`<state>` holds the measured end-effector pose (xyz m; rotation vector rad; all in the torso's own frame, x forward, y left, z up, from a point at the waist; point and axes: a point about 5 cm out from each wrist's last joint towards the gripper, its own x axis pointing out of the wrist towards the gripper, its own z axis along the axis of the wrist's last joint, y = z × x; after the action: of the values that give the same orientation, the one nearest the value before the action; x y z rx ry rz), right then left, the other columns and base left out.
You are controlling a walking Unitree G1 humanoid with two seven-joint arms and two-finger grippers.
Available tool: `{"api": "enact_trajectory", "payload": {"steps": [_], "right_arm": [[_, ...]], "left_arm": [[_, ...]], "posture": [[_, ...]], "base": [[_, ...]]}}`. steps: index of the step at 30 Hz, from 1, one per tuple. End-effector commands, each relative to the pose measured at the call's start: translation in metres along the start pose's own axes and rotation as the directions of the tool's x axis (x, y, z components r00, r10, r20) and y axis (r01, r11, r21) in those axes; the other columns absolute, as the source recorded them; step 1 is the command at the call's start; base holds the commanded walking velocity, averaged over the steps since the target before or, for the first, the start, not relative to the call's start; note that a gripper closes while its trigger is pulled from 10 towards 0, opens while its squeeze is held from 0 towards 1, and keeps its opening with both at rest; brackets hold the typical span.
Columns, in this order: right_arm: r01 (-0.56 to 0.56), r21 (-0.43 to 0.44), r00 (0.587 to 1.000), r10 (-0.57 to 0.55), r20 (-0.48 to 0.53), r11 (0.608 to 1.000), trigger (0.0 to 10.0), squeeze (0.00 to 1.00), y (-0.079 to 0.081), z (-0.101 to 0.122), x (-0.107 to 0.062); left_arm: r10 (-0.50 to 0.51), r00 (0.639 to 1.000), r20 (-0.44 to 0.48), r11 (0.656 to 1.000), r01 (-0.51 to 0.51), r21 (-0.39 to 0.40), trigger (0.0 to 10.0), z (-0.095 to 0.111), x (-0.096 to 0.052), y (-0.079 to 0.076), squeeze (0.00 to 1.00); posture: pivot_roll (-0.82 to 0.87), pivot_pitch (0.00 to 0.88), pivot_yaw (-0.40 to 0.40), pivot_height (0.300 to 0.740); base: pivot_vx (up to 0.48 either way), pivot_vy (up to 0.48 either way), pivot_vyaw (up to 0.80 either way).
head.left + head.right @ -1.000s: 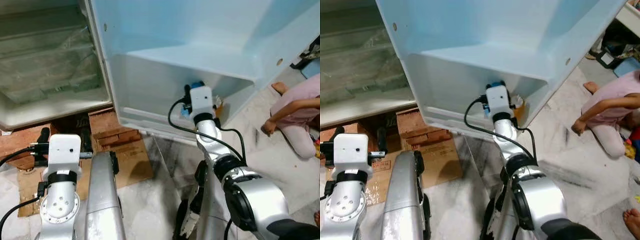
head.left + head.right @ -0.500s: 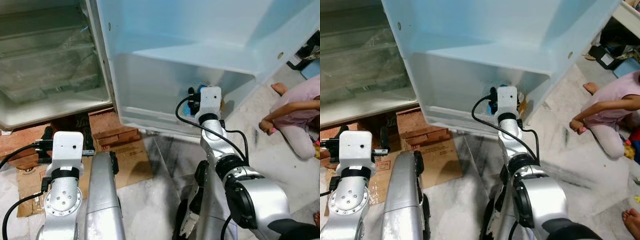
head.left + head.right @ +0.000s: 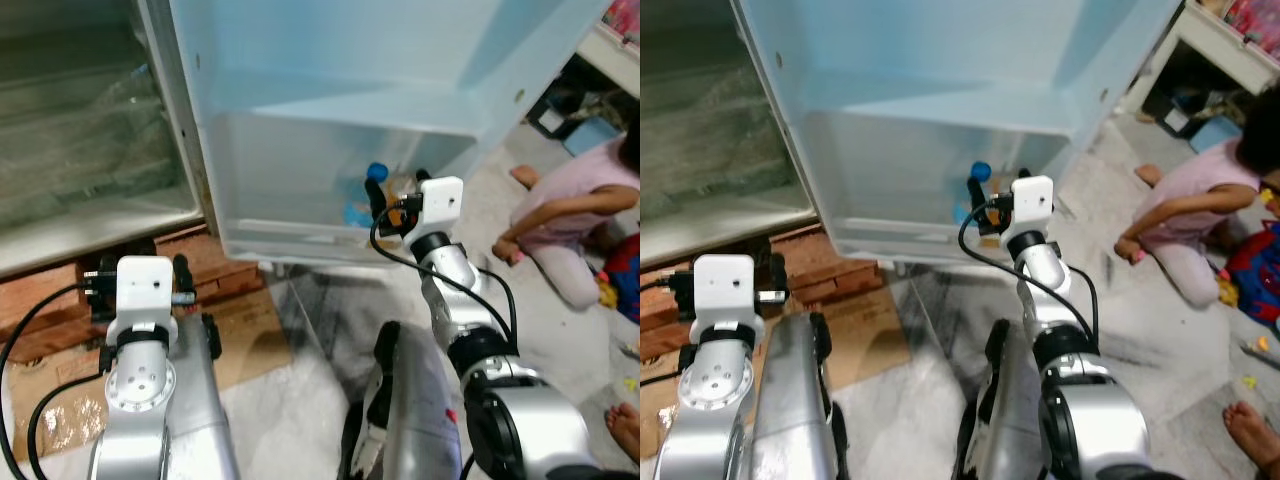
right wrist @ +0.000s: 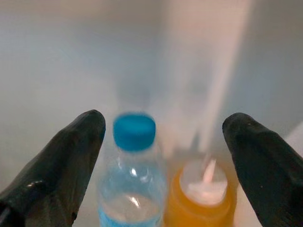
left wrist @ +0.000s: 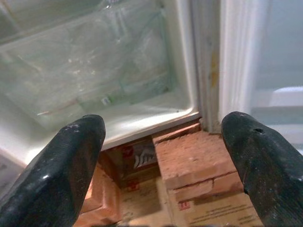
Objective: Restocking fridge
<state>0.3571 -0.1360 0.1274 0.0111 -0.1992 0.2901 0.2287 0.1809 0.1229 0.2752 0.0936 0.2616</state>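
A clear water bottle with a blue cap (image 4: 134, 156) and an orange bottle with a white cap (image 4: 202, 196) stand side by side in the lower bin of the open fridge door (image 3: 290, 215). My right gripper (image 4: 163, 142) is open just in front of them, one finger on each side and touching neither. In the left eye view it (image 3: 385, 207) hovers at the bin's rim, beside the blue cap (image 3: 376, 172). My left gripper (image 5: 161, 142) is open and holds nothing, low in front of the fridge's bottom compartment (image 5: 94, 75).
The fridge stands on red bricks (image 5: 189, 158), with flattened cardboard (image 3: 245, 330) on the marble floor beneath. A person (image 3: 580, 200) sits on the floor to the right, close to the door's outer edge. Toys and a blue box lie beyond.
The head view has swung to the right. My right gripper has drawn back a little from the door bin, and the blue-capped bottle now stands free in front of it.
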Motion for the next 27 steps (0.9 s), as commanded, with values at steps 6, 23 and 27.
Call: {"api": "enact_trajectory", "payload": {"steps": [6, 23, 27], "right_arm": [[-0.178, 0.041, 0.984, 0.178, -0.008, 0.983, 10.0, 1.0, 0.011, -0.002, -0.041], [-0.002, 0.106, 0.995, 0.013, -0.1, 0.994, 10.0, 0.0, 0.012, 0.0, -0.094], [0.017, 0.102, 0.993, -0.004, -0.121, 0.995, 10.0, 0.0, 0.011, 0.003, -0.098]], "left_arm": [[-0.024, 0.999, -0.042, 0.999, 0.023, -0.025, 10.0, -0.01, 0.004, -0.006, 0.0], [-0.122, 0.992, -0.043, 0.99, 0.119, -0.07, 10.0, -0.016, 0.004, -0.013, 0.0], [-0.139, 0.99, -0.031, 0.989, 0.137, -0.06, 10.0, -0.016, 0.002, -0.013, 0.0]], "posture": [[0.11, 0.003, -0.098, 0.471], [0.08, 0.0, -0.057, 0.491], [0.08, 0.0, -0.052, 0.506]], "base": [[0.0, 0.0, 0.0], [0.0, 0.0, 0.0], [0.0, 0.0, 0.0]]}}
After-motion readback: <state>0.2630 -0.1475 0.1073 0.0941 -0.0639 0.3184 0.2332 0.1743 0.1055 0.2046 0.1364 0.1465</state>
